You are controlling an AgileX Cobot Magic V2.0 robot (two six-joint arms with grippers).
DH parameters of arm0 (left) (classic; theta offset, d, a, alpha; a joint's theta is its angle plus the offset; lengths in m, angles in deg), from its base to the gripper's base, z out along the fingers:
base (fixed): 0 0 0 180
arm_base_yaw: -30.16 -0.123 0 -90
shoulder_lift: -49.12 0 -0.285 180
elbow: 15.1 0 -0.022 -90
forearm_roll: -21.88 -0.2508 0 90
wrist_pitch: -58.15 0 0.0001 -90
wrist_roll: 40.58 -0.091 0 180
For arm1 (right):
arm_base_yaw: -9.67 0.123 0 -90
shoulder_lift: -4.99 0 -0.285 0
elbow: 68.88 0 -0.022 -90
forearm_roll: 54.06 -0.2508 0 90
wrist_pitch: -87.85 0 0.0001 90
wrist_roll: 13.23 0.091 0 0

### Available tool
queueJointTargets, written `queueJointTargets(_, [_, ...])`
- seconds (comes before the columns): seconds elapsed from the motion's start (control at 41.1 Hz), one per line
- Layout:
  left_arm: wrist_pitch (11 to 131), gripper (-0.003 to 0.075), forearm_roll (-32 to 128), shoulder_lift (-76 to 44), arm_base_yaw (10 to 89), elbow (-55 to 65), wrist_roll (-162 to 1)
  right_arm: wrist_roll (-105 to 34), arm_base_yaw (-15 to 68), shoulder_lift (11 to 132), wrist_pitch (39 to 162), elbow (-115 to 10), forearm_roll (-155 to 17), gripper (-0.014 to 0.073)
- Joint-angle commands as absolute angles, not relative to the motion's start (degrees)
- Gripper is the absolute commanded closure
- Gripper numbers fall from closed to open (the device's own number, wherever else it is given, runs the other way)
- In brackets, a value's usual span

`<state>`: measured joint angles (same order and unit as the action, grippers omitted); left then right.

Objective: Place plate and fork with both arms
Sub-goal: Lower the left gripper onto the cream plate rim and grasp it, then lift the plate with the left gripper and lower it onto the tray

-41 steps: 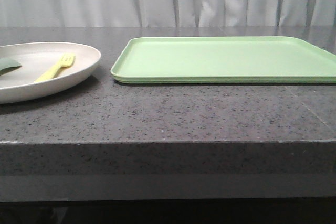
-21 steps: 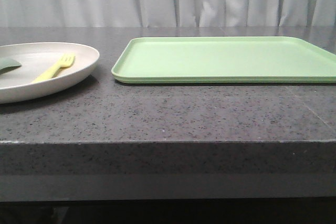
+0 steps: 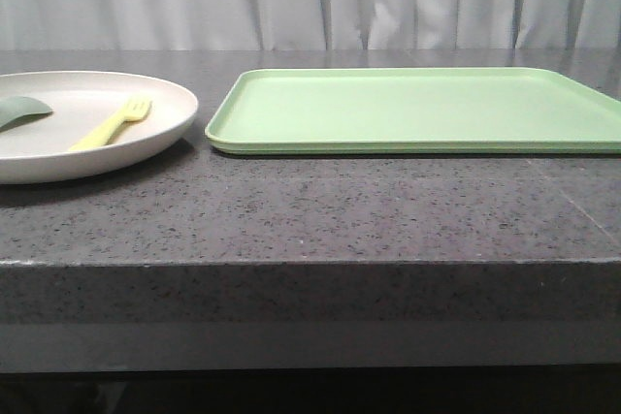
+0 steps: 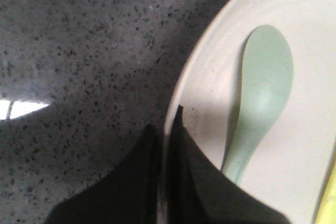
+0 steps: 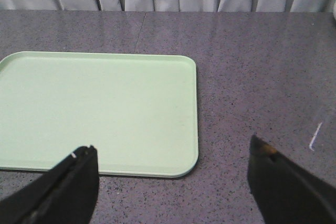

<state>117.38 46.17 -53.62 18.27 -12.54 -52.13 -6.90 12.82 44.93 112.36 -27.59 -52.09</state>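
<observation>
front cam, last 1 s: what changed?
The plate, its rim clamped in the left gripper, shifted right toward the green tray, carrying the fork and spoon. The tray stayed put, and the right gripper is open.

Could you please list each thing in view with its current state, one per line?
plate: upright on the counter left of the tray, its rim pinched by the left gripper.
fork: lying in the plate.
spoon: lying in the plate.
tray: flat on the counter, nothing on it.
left gripper: shut on the plate's rim.
right gripper: open, holding nothing.
</observation>
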Motion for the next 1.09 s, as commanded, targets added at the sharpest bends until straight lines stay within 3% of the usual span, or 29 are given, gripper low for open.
queueJointTargets(0.0, [116.23,0.0738,54.83,-50.17,16.78,-14.0,-55.71,-7.08,12.76,45.31,108.0,-29.74,-51.99,-0.0008])
queueJointTargets(0.438, [116.28,0.0738,63.73,-49.72,17.91,-14.87,-58.63,-7.08,12.76,45.31,108.05,-29.74,-51.99,-0.0008])
queueJointTargets(1.07, [114.34,0.0738,58.31,-63.89,44.55,-39.33,-42.52,-7.08,12.76,45.31,108.22,-29.74,-51.99,-0.0008])
